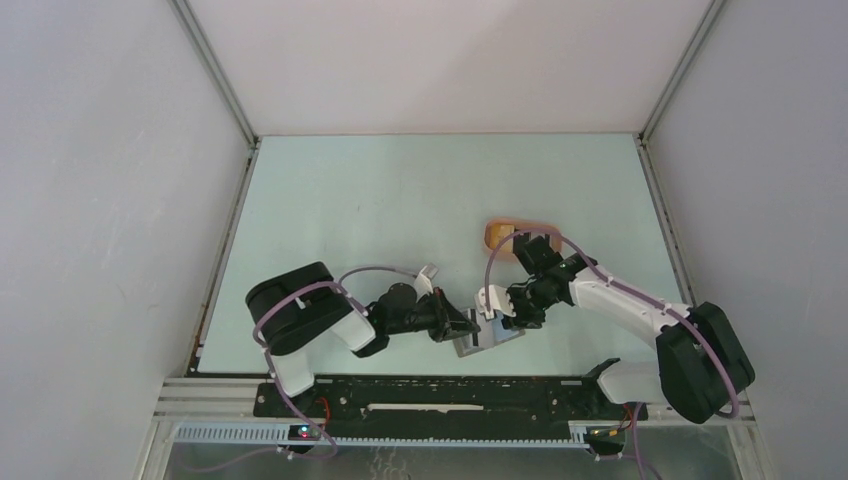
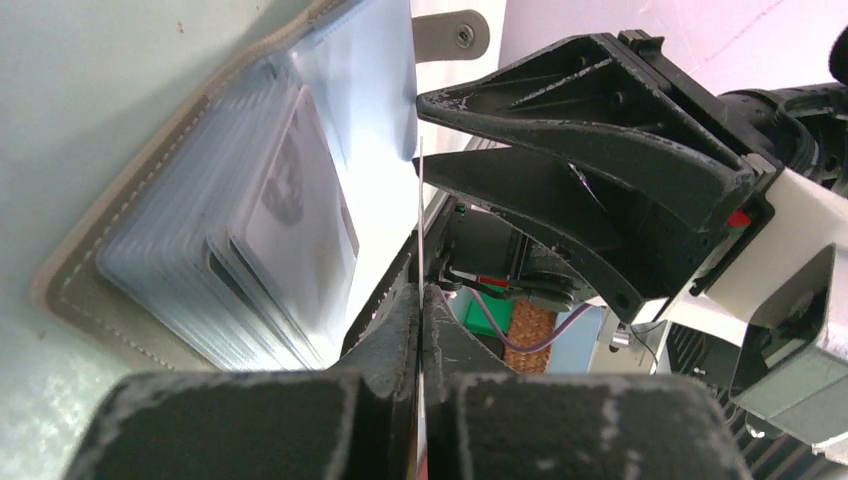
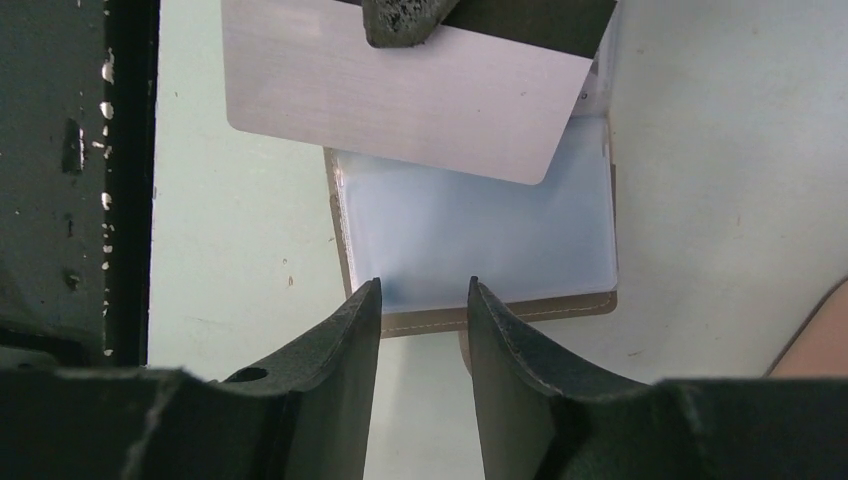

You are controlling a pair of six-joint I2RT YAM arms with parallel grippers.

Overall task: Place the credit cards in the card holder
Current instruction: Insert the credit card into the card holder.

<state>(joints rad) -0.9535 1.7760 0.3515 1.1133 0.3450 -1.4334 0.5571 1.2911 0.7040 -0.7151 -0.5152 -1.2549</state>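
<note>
The card holder (image 3: 470,318), a grey stitched case, lies open on the table with clear plastic sleeves (image 2: 230,230) facing up. It sits near the front edge between the two arms (image 1: 490,342). My left gripper (image 2: 421,295) is shut on a credit card (image 3: 400,100) with a pale silvery face and a dark band along one edge. The card is tilted over the far edge of the top sleeve and shows edge-on (image 2: 421,230) in the left wrist view. My right gripper (image 3: 423,290) is open, its tips over the near edge of the holder, with nothing between them.
A peach-coloured oval tray (image 1: 515,236) stands behind the right gripper, and its rim shows in the right wrist view (image 3: 822,340). The right gripper's black fingers (image 2: 600,150) sit close beside the held card. White walls enclose the table.
</note>
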